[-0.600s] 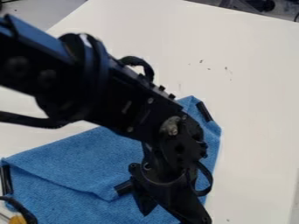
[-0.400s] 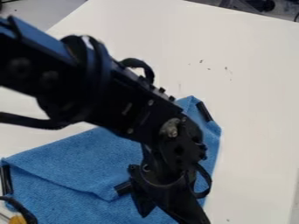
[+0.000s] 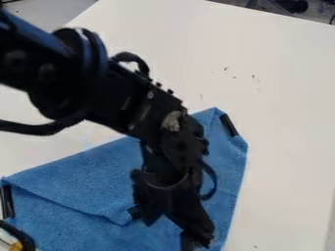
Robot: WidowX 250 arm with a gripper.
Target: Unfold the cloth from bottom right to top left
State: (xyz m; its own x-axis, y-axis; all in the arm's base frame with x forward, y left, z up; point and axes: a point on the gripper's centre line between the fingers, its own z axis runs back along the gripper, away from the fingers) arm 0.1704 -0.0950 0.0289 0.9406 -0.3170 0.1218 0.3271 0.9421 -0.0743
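Down in the lower half of the camera view, I have the gripper (image 3: 169, 234) hanging over the blue cloth (image 3: 52, 223), its fingers (image 3: 149, 214) parted and, as far as I can see, nothing pinched between them. The cloth lies near the lower left of the white table (image 3: 281, 98), its folded edge slanting from lower left to upper right. What matters to me is the loose corner of the flap (image 3: 85, 184), by the small black tab (image 3: 134, 212): it sits just beside the gripper, on the picture's left and slightly farther up. I judge the pinch still has to be made, so I'd shift that short way onto the corner, then carry it up and leftward, square across the fold.
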